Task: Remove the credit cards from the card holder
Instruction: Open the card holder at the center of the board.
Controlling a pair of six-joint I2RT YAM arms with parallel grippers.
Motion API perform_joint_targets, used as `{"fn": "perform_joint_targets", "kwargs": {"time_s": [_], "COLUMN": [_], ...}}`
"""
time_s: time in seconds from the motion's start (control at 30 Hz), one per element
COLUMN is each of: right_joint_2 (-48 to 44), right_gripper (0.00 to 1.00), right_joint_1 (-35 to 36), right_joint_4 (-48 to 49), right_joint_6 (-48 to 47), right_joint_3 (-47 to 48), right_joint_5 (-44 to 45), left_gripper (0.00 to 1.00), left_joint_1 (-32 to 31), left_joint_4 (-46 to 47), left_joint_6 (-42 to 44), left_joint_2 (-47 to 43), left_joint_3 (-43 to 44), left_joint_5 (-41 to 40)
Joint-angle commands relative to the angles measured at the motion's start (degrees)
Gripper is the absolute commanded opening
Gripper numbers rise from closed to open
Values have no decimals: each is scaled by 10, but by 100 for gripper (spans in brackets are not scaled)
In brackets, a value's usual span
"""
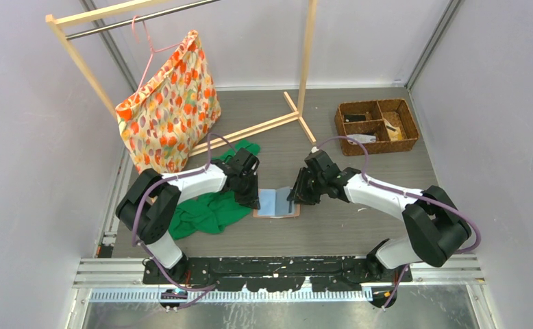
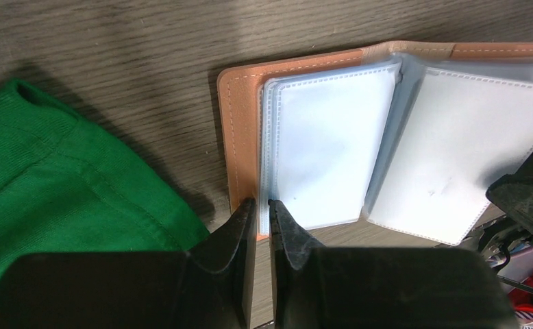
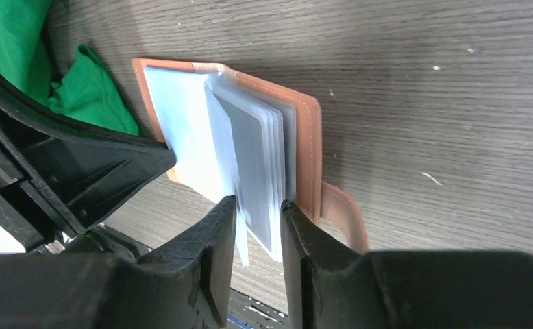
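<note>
Left side: the cloth (image 2: 58, 178) lies just beside the holder (image 2: 240, 137) and my left gripper (image 2: 262, 205), crowding that flank.
Over holder: my right gripper (image 3: 258, 205) stands close opposite, with only the pages (image 2: 332, 144) between us.
Right side: bare table (image 3: 421, 103) runs open toward the basket (image 1: 370, 103).
Behind: an open strip, then the rack foot (image 1: 250, 130) and bag (image 1: 168, 110).

Pale walls (image 1: 17, 137); grey wood-grain table (image 1: 360, 226); wooden rack (image 1: 308, 48).
</note>
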Motion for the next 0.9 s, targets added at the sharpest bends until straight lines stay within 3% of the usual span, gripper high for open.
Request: {"fn": "perform_joint_targets", "kwargs": {"time_s": [0.0, 0.3, 0.53, 0.87], "right_joint_2": [-24, -66, -20, 5], "right_gripper": [38, 44, 45, 45], "right_joint_1": [6, 6, 6, 6], "right_joint_4": [-14, -19, 28, 25], "right_joint_6": [-14, -3, 11, -8], "right_joint_3": [26, 2, -1, -7], "right_joint_5": [27, 77, 36, 70], "left_gripper": [14, 14, 15, 15], "left_joint_1": [-13, -13, -13, -11], "left_joint_4": [55, 32, -22, -12], "left_joint_6": [-1, -1, 9, 5], "left_joint_2": [21, -25, -64, -50], "left_joint_3": [-18, -4, 20, -6], "left_joint_5": [21, 38, 0, -5]}}
